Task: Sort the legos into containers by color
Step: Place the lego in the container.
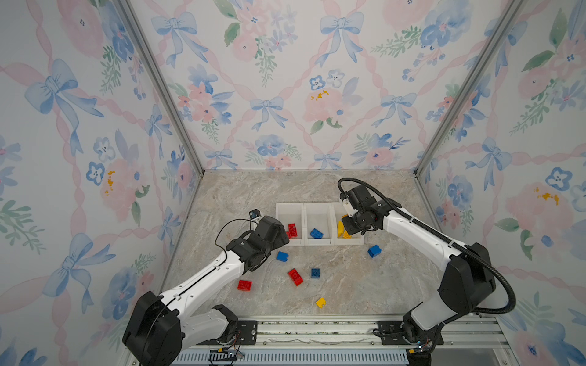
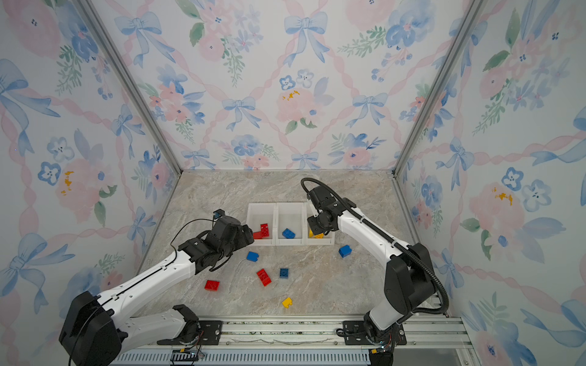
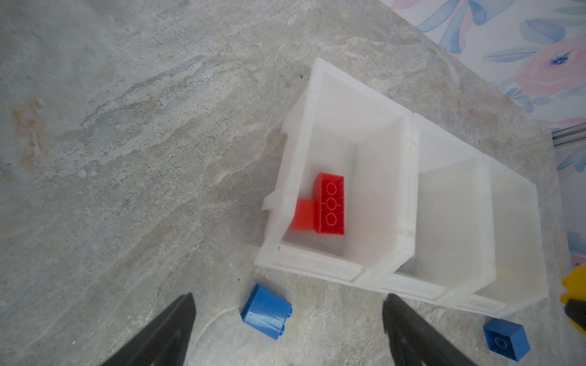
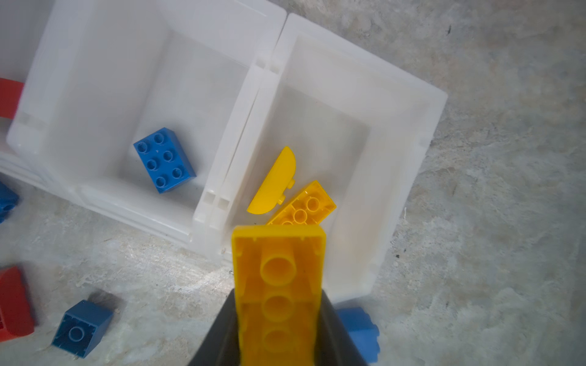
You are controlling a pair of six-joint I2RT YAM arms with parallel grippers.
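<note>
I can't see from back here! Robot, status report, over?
Left gripper open, empty. Right gripper shut on yellow brick over yellow-brick bin. Six loose bricks on table, none blocking.

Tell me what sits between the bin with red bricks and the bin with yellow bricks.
The middle bin, holding one blue brick; this shows in both top views.

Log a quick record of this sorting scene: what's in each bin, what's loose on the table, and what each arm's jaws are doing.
Red bin: two red bricks
Middle bin: one blue brick
Yellow bin: two yellow pieces
Loose on table: three blue, two red, one yellow
Left jaws: open, empty
Right jaws: shut on yellow brick over yellow bin
</note>
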